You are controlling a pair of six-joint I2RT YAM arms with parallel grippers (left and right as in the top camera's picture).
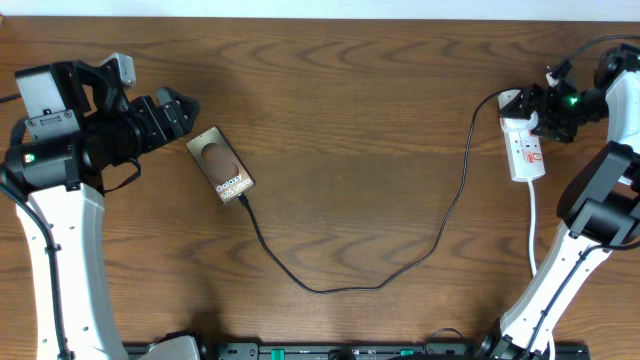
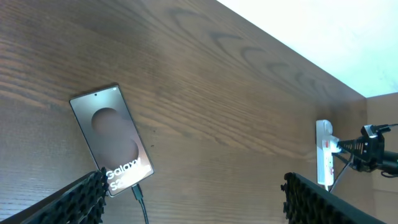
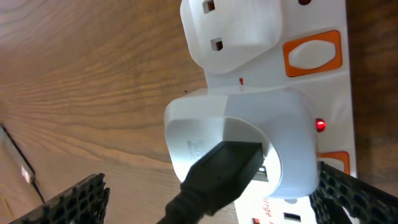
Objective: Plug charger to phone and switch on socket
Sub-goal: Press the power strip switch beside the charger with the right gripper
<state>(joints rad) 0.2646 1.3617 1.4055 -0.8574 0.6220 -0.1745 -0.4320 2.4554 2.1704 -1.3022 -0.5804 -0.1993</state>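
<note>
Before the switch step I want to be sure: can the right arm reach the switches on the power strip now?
Probably yes. Its open jaws hang close over the power strip, and one orange switch lies uncovered beside the white plug.

We can read the white words "Galaxy S25 Ultra" on the near end of the phone (image 1: 221,165). The red print on the socket (image 3: 329,93) is too small for us to read.

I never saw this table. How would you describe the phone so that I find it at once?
On the wooden table, look at the left half, near the left gripper. The phone lies flat at an angle, a black cable meeting its lower end. Unlike the white power strip far right, it is a pale silvery slab bearing a brown oval and white "Galaxy" lettering.
</note>
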